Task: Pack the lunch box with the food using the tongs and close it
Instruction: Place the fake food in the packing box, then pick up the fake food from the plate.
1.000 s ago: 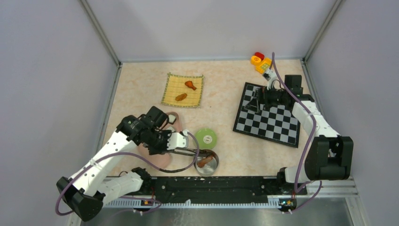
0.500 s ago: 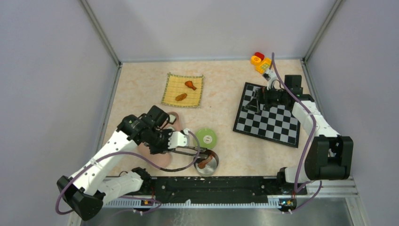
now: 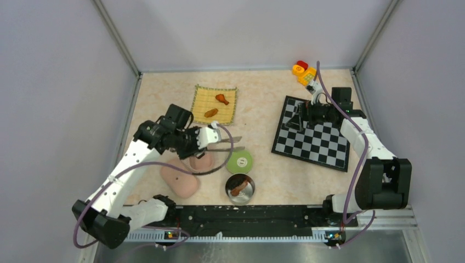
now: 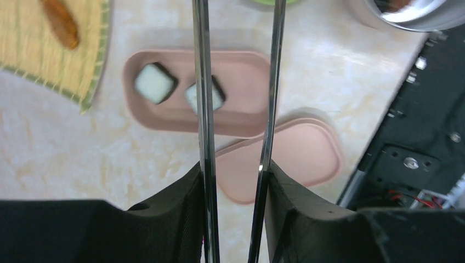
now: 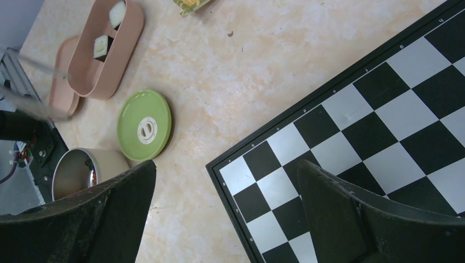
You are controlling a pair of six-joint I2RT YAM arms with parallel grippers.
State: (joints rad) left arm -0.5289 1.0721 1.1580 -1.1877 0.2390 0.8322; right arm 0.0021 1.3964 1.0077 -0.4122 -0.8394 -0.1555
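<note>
Packing is mid-way: the left gripper, partly closed on the tongs, carries them empty over the pink lunch box, which has two sushi rolls inside. Next, probably, reach toward twelve o'clock for the brown piece on the bamboo mat — right gripper wide open, empty.
</note>
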